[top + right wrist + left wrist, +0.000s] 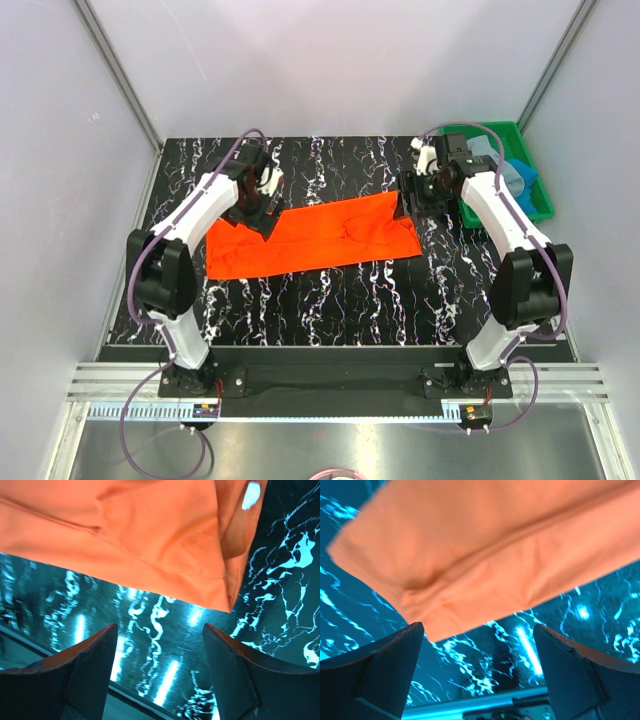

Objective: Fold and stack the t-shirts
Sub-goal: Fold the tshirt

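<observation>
The bright orange t-shirt (310,238) lies folded into a long band across the middle of the black marbled table (330,300). My left gripper (262,220) hovers at the band's far left corner, open and holding nothing. In the left wrist view the orange t-shirt (485,555) lies just beyond the open gripper (479,630). My right gripper (408,205) stands at the far right corner, also open and holding nothing. In the right wrist view the shirt's corner (220,592) sits just ahead of that gripper (160,627). A bright blue shirt (522,180) and a grey-blue one (487,148) lie bunched in the tray.
A green plastic tray (520,133) stands at the back right corner, right behind the right arm. Metal frame posts and white walls close in the table on the left, right and back.
</observation>
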### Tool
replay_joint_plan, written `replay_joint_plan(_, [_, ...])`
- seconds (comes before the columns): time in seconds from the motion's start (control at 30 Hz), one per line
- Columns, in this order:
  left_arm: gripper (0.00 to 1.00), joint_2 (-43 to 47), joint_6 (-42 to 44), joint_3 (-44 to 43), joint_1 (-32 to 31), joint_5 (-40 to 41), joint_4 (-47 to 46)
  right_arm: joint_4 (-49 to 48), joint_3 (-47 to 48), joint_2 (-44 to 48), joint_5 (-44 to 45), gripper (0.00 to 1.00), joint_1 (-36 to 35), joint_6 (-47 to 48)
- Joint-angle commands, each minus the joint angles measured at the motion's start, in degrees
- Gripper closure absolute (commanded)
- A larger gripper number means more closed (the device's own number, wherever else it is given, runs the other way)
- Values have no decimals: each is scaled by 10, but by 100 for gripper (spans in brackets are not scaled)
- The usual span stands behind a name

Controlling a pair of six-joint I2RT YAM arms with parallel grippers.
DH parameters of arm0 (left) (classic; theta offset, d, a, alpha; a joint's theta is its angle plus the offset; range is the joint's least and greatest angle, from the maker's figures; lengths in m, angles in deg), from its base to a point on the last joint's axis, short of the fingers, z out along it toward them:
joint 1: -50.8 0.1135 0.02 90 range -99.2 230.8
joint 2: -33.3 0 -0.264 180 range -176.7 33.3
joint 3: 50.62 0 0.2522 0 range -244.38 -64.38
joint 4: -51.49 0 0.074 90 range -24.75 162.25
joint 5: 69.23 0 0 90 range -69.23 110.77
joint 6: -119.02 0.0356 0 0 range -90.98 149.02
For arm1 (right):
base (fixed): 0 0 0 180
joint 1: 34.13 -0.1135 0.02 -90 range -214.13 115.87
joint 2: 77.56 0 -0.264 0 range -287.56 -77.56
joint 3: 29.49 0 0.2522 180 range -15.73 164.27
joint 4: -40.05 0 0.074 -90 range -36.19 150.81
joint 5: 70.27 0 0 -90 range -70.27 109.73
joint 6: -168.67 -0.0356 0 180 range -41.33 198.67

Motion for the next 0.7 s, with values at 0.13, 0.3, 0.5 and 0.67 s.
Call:
replay_joint_plan(0.13, [2,-98,31,-68,49,34,-11,-29,-13,-21,-23,24,5,-96])
replay_joint_plan(0.3, [3,-173,40,-137,77,63,-9,-42,-23,-54,-4,25,7,-87])
replay_joint_plan(0.5, [3,-230,52,-199,103,98,-16,-38,11,-108,17,25,8,-85])
replay_joint_plan(0.67, [4,-256,53,-219,119,113,-15,-29,10,-129,41,26,8,-80])
